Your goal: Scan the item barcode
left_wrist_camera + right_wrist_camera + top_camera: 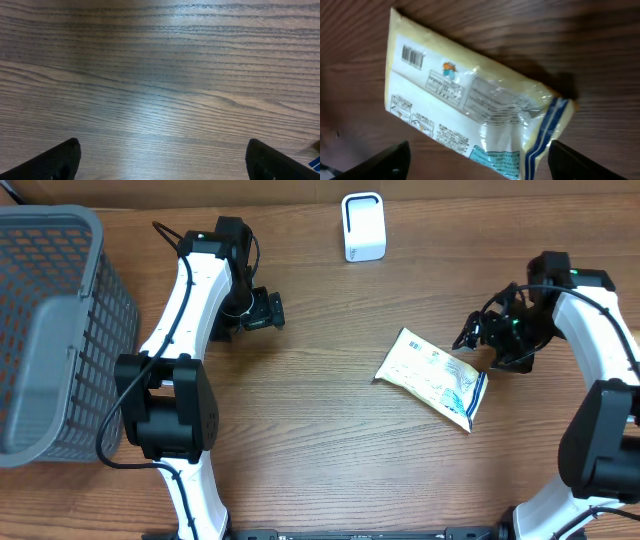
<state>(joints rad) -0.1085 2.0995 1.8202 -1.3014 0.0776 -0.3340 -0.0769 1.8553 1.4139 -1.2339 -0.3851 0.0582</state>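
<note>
The item is a flat yellow-and-white packet (432, 378) with a blue-striped end, lying on the wooden table right of centre. In the right wrist view the packet (470, 105) lies printed side up, its barcode (413, 56) near the far corner. My right gripper (478, 333) (480, 167) hangs just above the packet's right end, jaws wide open, with both fingertips (390, 160) clear of it. My left gripper (268, 310) (162, 162) is open over bare wood at the left, well away from the packet. A white scanner (363, 226) stands at the back centre.
A large grey mesh basket (50, 330) fills the left edge of the table. The left arm's base (244, 533) sits at the front left and the right arm's base (600, 440) at the front right.
</note>
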